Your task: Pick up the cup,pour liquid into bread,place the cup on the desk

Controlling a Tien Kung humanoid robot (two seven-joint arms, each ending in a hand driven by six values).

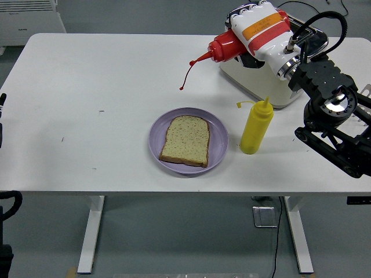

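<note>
My right hand (255,32) is shut on a red squeeze bottle (226,47), held tipped on its side high over the table. Its nozzle points left, with a loose red cap dangling from a thin strap (185,78). Below and left of the nozzle, a slice of bread (185,141) lies on a purple plate (217,130) near the table's front. The nozzle is up and behind the plate, not over the bread. At the picture's left edge, only a sliver of my left arm (2,119) shows.
A yellow squeeze bottle (255,128) stands upright right of the plate. A cream toaster (266,81) sits behind it at the back right, under my right hand. The white table (87,104) stretches left.
</note>
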